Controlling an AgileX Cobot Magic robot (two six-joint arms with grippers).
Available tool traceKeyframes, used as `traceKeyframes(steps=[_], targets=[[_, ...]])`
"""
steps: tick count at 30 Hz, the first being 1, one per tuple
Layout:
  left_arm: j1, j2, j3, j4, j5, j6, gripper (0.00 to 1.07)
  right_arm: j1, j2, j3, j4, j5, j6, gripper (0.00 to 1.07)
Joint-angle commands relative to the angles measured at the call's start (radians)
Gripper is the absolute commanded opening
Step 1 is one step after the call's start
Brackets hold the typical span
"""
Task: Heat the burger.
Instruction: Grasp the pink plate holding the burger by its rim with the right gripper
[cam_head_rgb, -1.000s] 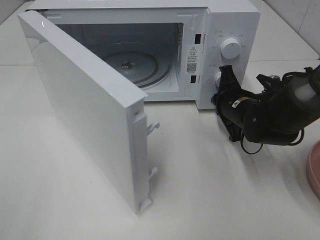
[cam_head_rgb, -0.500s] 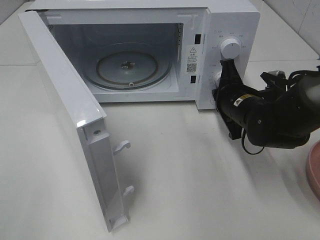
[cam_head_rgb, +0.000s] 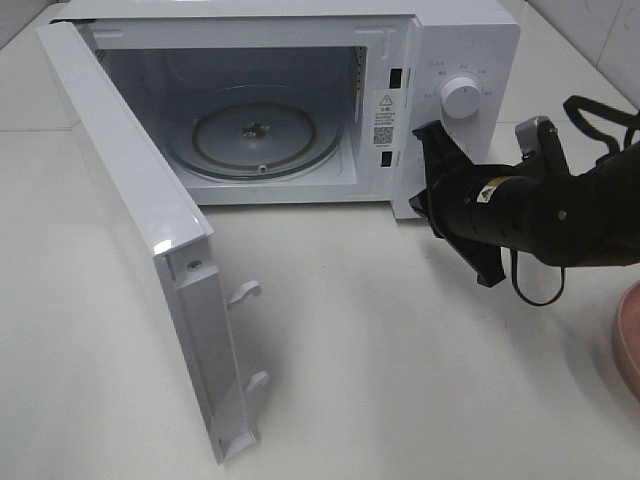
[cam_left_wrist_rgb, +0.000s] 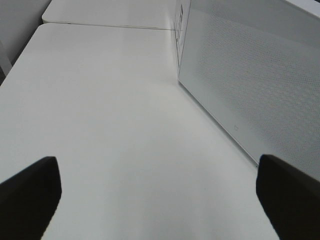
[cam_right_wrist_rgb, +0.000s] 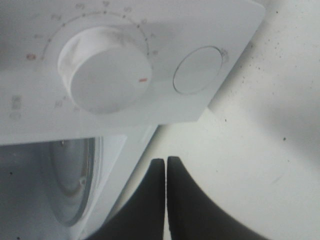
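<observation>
Swung wider than a second ago, the microwave (cam_head_rgb: 470, 40) door (cam_head_rgb: 130, 200) stands fully open on the left, and the right arm (cam_head_rgb: 560, 215) faces the control panel. Beside the panel's lower corner the right fingers (cam_right_wrist_rgb: 150, 200) are clenched on nothing, while the left fingers (cam_left_wrist_rgb: 30, 195) are spread wide over the worktop (cam_head_rgb: 400, 380) left of the door. No burger is in view (only a pink plate (cam_head_rgb: 630, 340) rim at the right edge), so it likely lies rightward, nearer the right arm.
</observation>
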Motion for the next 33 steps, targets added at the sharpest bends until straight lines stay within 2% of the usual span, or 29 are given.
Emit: traceKeyframes(steps=[1,3,5,8,9,14,23,27,30,33], targets=[[-0.004,-0.022,0.002,-0.002,-0.009,0.000,0.98,0.005,-0.086,0.000,-0.135,0.144,-0.037,0.00],[-0.004,-0.022,0.002,-0.002,-0.009,0.000,0.98,0.005,-0.106,0.000,-0.174,0.170,-0.037,0.00],[-0.004,-0.022,0.002,-0.002,-0.009,0.000,0.98,0.005,-0.179,0.000,-0.308,0.271,-0.037,0.00],[-0.004,-0.022,0.002,-0.002,-0.009,0.000,0.98,0.005,-0.197,0.000,-0.340,0.301,-0.037,0.00],[-0.004,-0.022,0.002,-0.002,-0.009,0.000,0.98,0.005,-0.230,0.000,-0.391,0.360,-0.037,0.00],[-0.004,-0.022,0.002,-0.002,-0.009,0.000,0.98,0.005,-0.303,0.000,-0.460,0.500,-0.072,0.00],[-0.004,-0.022,0.002,-0.002,-0.009,0.000,0.98,0.005,-0.364,-0.037,-0.437,0.736,-0.327,0.02],[-0.004,-0.022,0.002,-0.002,-0.009,0.000,0.98,0.005,-0.367,-0.059,-0.397,0.804,-0.424,0.03],[-0.004,-0.022,0.002,-0.002,-0.009,0.000,0.98,0.005,-0.367,-0.108,-0.301,0.919,-0.601,0.04],[-0.004,-0.022,0.002,-0.002,-0.009,0.000,0.98,0.005,-0.367,-0.121,-0.282,0.945,-0.643,0.04]])
